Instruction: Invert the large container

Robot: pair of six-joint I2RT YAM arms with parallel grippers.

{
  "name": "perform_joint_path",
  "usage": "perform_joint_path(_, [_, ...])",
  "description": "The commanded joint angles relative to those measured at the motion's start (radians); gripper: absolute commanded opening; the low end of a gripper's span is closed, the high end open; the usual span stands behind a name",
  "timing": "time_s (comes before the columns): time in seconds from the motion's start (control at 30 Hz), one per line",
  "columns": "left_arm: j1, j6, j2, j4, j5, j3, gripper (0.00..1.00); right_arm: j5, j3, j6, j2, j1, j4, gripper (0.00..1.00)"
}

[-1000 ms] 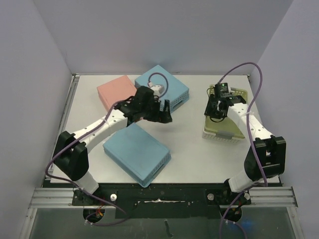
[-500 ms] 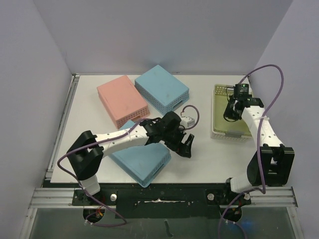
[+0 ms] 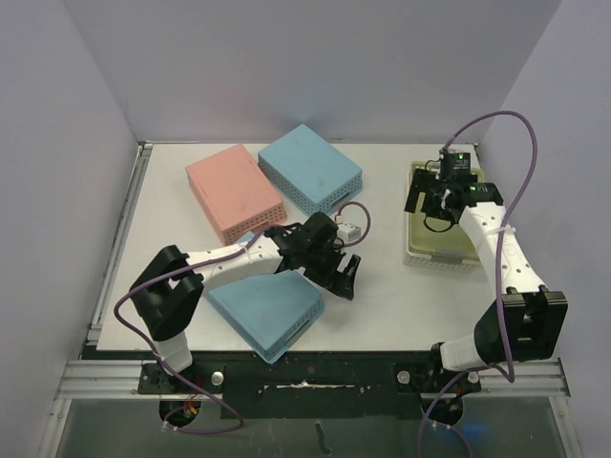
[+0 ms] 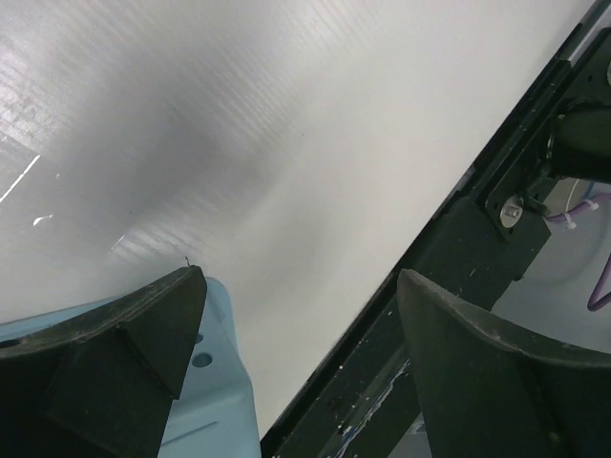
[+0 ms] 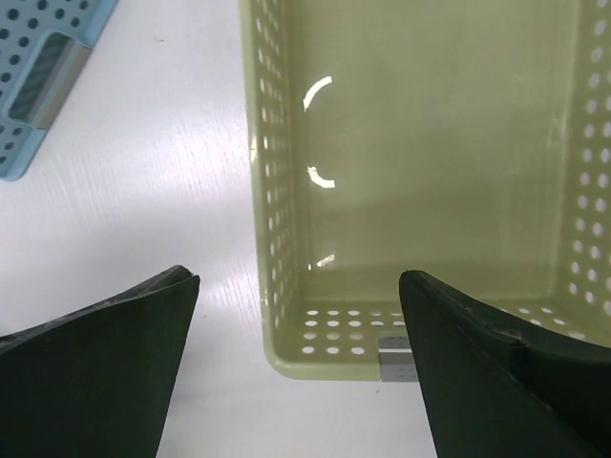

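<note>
Large blue container (image 3: 265, 310) lies solid face up at the near left of the table (image 3: 382, 286), its right edge just beside the left gripper (image 3: 346, 279); the left wrist view shows those jaws wide apart and empty, the container's corner beneath one of them; the right gripper (image 3: 441, 202) hangs over the upright yellow-green basket (image 3: 441, 250); its wrist view shows jaws spread wide, holding nothing.

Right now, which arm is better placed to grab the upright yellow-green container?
Right. The right tool hangs open over the yellow-green container, one wall between its fingers; the left tool sits across the table by the near blue container.
</note>
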Motion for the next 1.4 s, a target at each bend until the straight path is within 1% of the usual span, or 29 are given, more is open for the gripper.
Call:
perform_joint_path(0.0, [-0.027, 0.025, -0.025, 0.002, 0.027, 0.082, 0.83, -0.009, 0.055, -0.008, 0.004, 0.014, 0.056, 0.92])
perform_joint_path(0.1, [-0.072, 0.042, -0.034, -0.027, 0.075, 0.086, 0.83, -0.011, 0.07, -0.009, 0.029, 0.013, 0.06, 0.92])
perform_joint_path(0.2, [-0.123, 0.054, -0.035, -0.045, 0.114, 0.083, 0.83, -0.026, 0.076, -0.02, 0.062, 0.013, 0.078, 0.88])
perform_joint_path(0.27, [-0.146, 0.06, -0.02, -0.066, 0.14, 0.086, 0.83, -0.048, 0.077, -0.032, 0.086, 0.013, 0.091, 0.82])
perform_joint_path(0.33, [-0.146, 0.053, -0.007, -0.078, 0.149, 0.082, 0.83, -0.077, 0.083, -0.041, 0.112, 0.012, 0.096, 0.76])
perform_joint_path(0.47, [-0.134, 0.055, 0.017, -0.095, 0.123, 0.085, 0.83, -0.106, 0.097, -0.054, 0.164, 0.016, 0.105, 0.62])
perform_joint_path(0.53, [-0.123, 0.043, 0.03, -0.095, 0.097, 0.08, 0.83, -0.107, 0.108, -0.059, 0.19, 0.015, 0.107, 0.52])
perform_joint_path(0.6, [-0.103, 0.03, 0.039, -0.092, 0.09, 0.066, 0.83, -0.102, 0.119, -0.066, 0.218, 0.014, 0.1, 0.43])
perform_joint_path(0.7, [-0.062, 0.018, 0.054, -0.104, 0.088, 0.042, 0.82, -0.084, 0.132, -0.072, 0.239, 0.011, 0.086, 0.34])
perform_joint_path(0.83, [0.0, 0.037, 0.03, -0.118, 0.061, 0.016, 0.81, -0.064, 0.126, -0.065, 0.225, 0.005, 0.089, 0.22])
perform_joint_path(0.97, [0.102, 0.062, -0.019, -0.118, 0.003, -0.018, 0.81, -0.037, 0.112, -0.061, 0.196, -0.019, 0.081, 0.06])
perform_joint_path(1.03, [0.17, 0.062, -0.041, -0.107, -0.01, -0.026, 0.81, -0.033, 0.112, -0.06, 0.179, -0.03, 0.071, 0.01])
perform_joint_path(1.13, [0.238, 0.062, -0.07, -0.089, -0.015, -0.006, 0.81, -0.027, 0.12, -0.06, 0.15, -0.031, 0.054, 0.0])
perform_joint_path(1.23, [0.25, 0.069, -0.079, -0.098, -0.016, 0.059, 0.81, -0.028, 0.135, -0.06, 0.114, -0.029, 0.03, 0.0])
perform_joint_path(1.37, [0.248, 0.049, -0.094, -0.081, 0.036, 0.143, 0.81, -0.015, 0.162, -0.065, 0.054, -0.031, -0.004, 0.0])
